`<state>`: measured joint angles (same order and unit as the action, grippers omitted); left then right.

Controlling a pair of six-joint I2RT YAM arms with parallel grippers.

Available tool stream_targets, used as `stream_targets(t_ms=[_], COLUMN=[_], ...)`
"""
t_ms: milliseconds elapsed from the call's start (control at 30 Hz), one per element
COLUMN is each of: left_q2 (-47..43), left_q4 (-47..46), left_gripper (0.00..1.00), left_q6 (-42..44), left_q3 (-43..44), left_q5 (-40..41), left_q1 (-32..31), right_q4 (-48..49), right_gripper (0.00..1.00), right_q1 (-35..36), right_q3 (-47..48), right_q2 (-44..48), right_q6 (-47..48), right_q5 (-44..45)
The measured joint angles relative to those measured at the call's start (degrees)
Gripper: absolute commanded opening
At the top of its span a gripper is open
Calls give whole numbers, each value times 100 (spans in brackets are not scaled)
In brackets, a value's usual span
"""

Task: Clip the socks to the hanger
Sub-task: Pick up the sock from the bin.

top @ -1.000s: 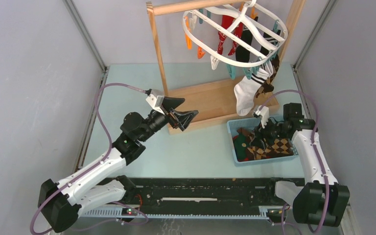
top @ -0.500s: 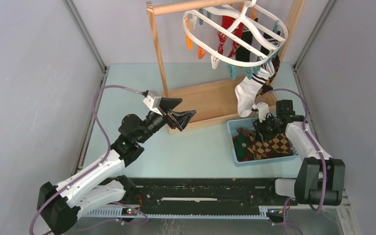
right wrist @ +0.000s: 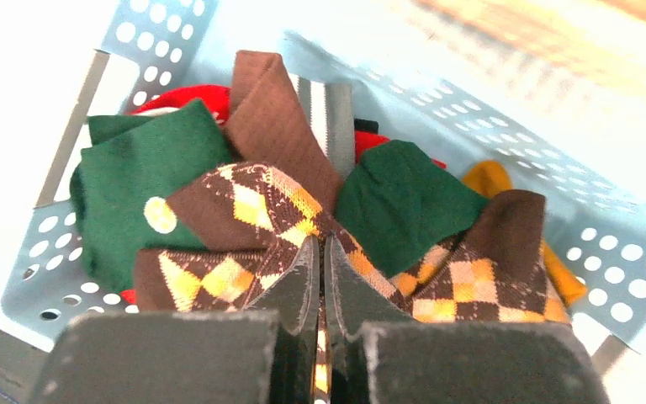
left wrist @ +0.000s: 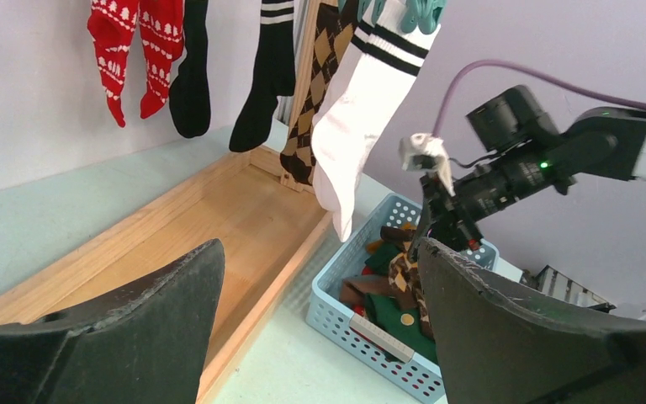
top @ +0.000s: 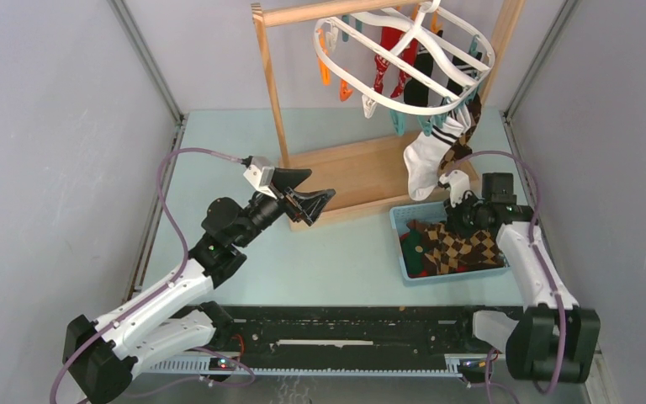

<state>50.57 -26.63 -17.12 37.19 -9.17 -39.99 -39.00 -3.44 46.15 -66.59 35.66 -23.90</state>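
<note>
The right gripper (right wrist: 320,273) pinches a brown-and-yellow argyle fabric sock (right wrist: 252,202) in the pale blue perforated plastic basket (right wrist: 589,252); the left gripper (left wrist: 320,252) has its fingers apart.

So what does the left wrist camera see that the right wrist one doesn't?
Only the left wrist view shows socks already hanging, such as the red socks and a white sock, plus the wooden rack base and the right arm. Only the right wrist view shows, close up, the right gripper pinched on an argyle sock. Both show the blue basket of loose socks.
</note>
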Motion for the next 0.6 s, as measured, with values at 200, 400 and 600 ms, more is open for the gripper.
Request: stream_targets(t_ms=[200, 400, 600], left_q2=[11, 44, 96], left_q4=[-11, -33, -407], left_gripper=[89, 89, 88], left_q6=[-46, -92, -125], left_q3=[0, 0, -4], left_q5=[-7, -155, -667], left_q1=[0, 2, 4], right_q4=[-433, -975, -1274], right_gripper=[2, 0, 0], right_q1=[-179, -369, -522], right_q3=[380, 933, 1296], right_q2=[686, 914, 1338], right_q6=[11, 140, 323], right_q5=[-426, -1110, -1744])
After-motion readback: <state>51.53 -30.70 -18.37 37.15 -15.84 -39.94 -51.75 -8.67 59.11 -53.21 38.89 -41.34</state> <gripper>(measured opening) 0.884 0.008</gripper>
